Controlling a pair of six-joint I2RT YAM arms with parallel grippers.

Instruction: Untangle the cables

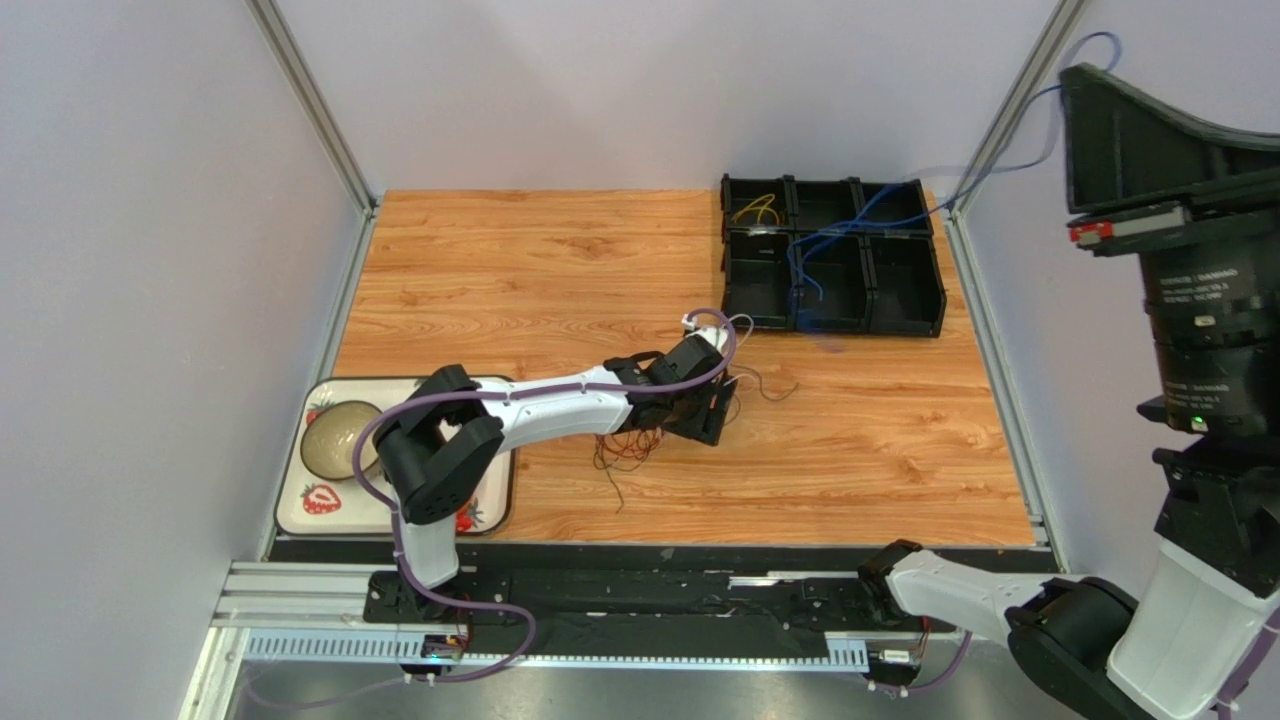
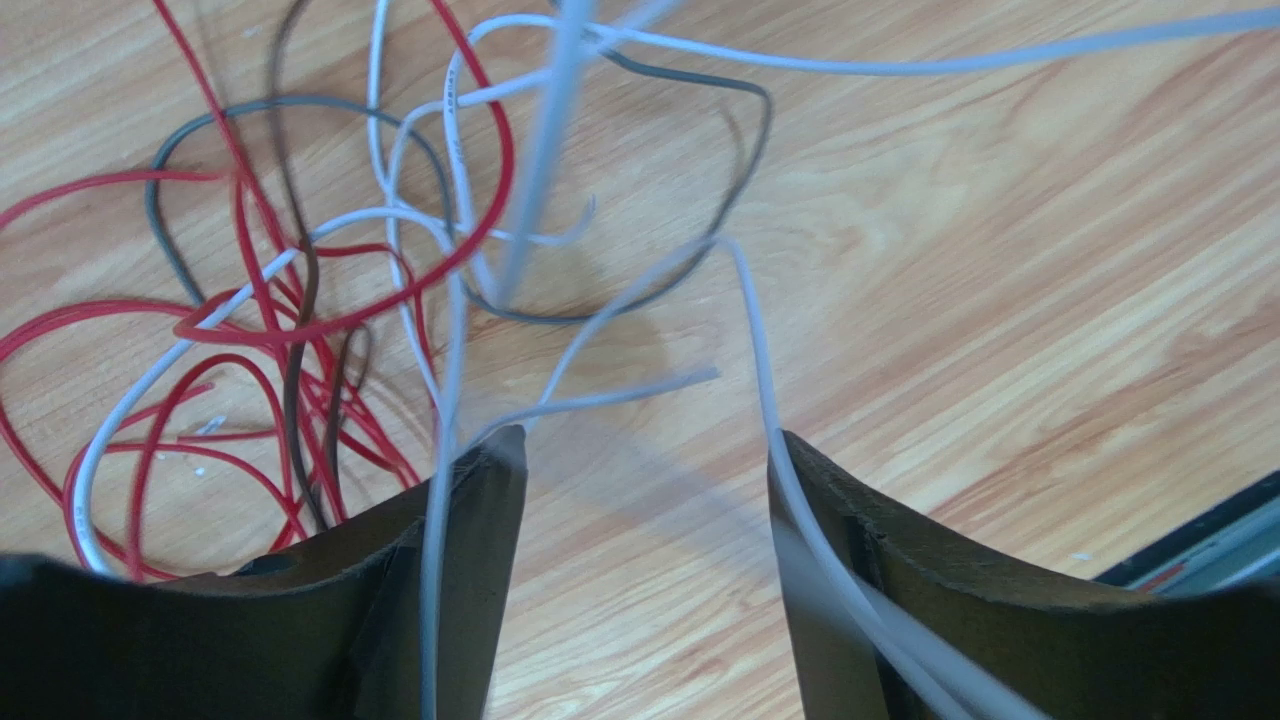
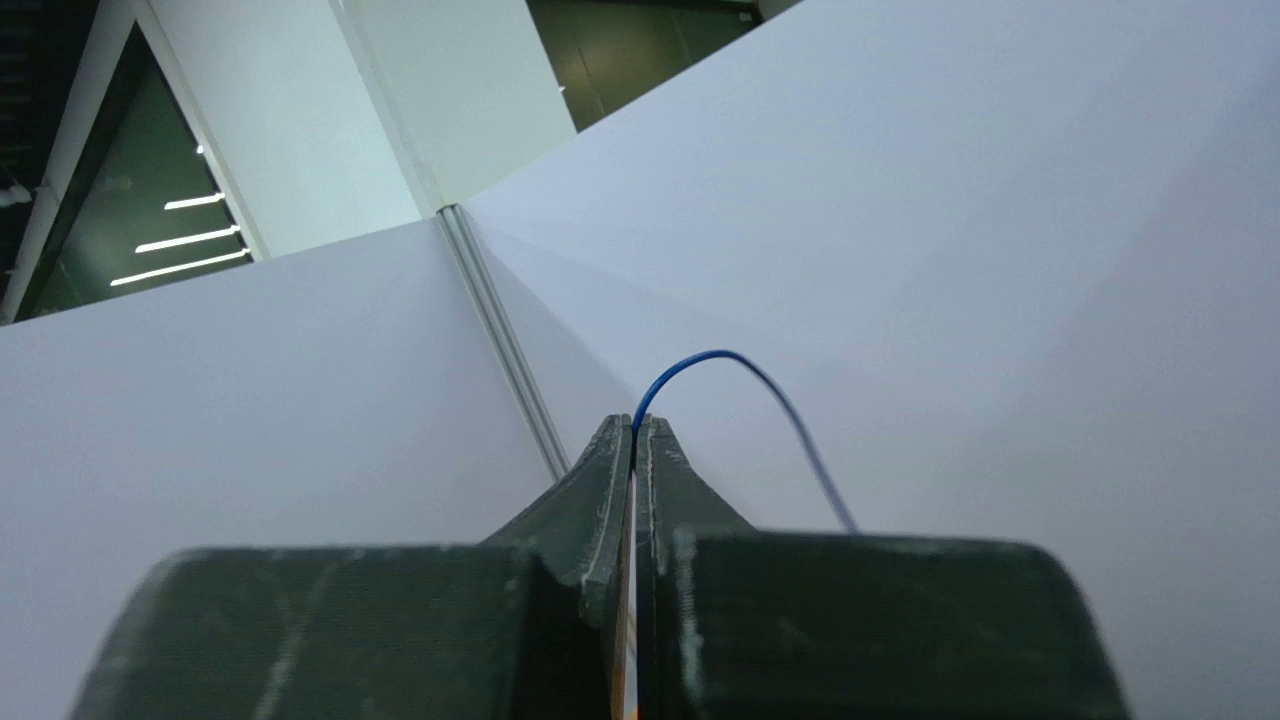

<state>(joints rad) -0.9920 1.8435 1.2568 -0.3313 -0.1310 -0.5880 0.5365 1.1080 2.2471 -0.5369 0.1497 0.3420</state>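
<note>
The cables are a loose tangle [image 1: 631,447] on the wooden table, just under my left gripper [image 1: 718,393]. In the left wrist view, red loops [image 2: 226,323], dark strands [image 2: 706,255] and white wires [image 2: 751,315] cross each other. My left gripper [image 2: 646,450] is open. One white wire hangs over its left finger and another runs along its right finger, and bare wood shows between the jaws. My right gripper [image 3: 633,428] is shut on a thin blue cable [image 3: 706,357] and is raised high at the right [image 1: 1076,78]. The blue cable [image 1: 992,165] runs down into the black tray.
A black compartment tray [image 1: 902,285] at the back right holds blue loops and a yellow cable [image 1: 756,210]. A white strawberry-print tray [image 1: 301,503] with a bowl [image 1: 338,435] lies at the front left. Frame posts and white walls enclose the table.
</note>
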